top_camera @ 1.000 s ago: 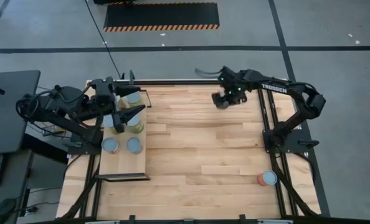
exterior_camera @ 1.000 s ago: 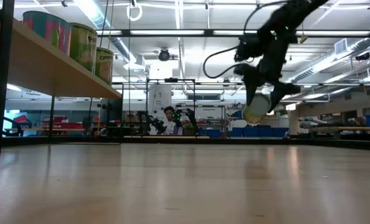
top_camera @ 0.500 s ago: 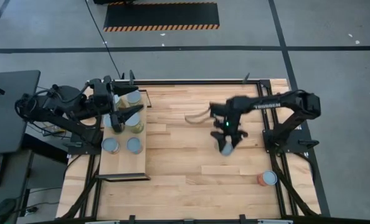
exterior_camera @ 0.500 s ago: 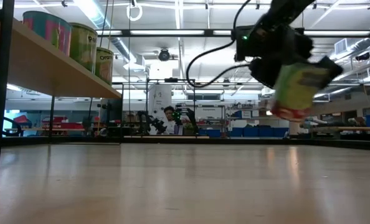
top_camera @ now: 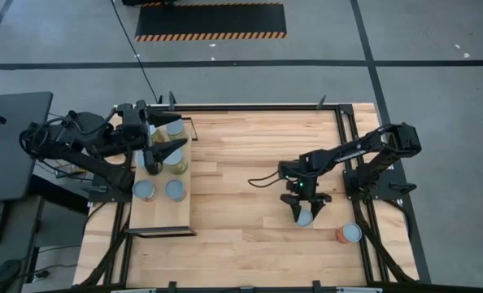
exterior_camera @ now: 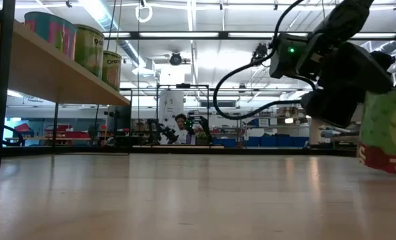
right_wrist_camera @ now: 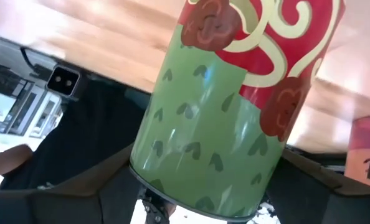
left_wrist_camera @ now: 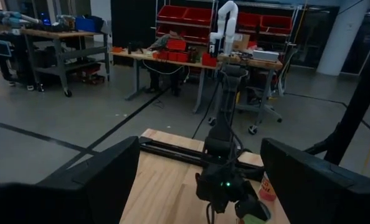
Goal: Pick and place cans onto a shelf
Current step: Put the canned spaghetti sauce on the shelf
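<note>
While my right arm reaches low across the bench [top_camera: 250,163], its end effector [top_camera: 305,213] grips a green-red can [top_camera: 306,218] near the orange can [top_camera: 349,233]; left end effector [top_camera: 170,150], spread, hovers over the shelf [top_camera: 164,213].

Tabletop [top_camera: 241,163] middle bare, wide passage. Shelf [top_camera: 162,216] near end free; far half blocked by cans [top_camera: 160,190] and left hand [top_camera: 173,147]. Orange-red can [top_camera: 350,234] just beside right hand [top_camera: 306,210].

Bright ceiling strip lights [exterior_camera: 185,35], glare overhead, blurred near can [exterior_camera: 387,131].
</note>
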You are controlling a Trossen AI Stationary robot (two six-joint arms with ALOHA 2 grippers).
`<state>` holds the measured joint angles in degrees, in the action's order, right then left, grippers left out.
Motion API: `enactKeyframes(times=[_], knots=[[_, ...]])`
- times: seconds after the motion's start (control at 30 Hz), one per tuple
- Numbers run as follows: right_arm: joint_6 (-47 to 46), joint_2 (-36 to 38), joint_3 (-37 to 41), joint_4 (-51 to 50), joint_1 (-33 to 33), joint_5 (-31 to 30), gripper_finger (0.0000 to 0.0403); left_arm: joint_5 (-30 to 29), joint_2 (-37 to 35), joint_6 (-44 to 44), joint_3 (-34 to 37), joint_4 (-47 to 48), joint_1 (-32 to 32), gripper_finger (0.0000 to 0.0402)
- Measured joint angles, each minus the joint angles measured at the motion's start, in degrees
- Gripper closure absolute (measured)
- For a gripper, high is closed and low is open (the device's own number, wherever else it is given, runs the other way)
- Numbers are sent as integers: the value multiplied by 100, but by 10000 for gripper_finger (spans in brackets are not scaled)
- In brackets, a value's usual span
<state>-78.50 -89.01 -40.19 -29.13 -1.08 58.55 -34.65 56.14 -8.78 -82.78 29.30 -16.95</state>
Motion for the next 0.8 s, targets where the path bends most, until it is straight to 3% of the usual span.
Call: enactKeyframes(times=[0.3,0.5,0.67,0.8], knots=[[-344,3,7,956,-71,-348,44,0,0,-2,0,-2,0,59],[-810,2,-178,1651,-59,-600,31,0,0,-2,0,13,0,59],[-451,2,-784,1622,-18,-1036,36,1,2,-9,0,20,0,59],[551,4,-1308,1409,58,-1368,41,16,5,-197,0,179,0,59]])
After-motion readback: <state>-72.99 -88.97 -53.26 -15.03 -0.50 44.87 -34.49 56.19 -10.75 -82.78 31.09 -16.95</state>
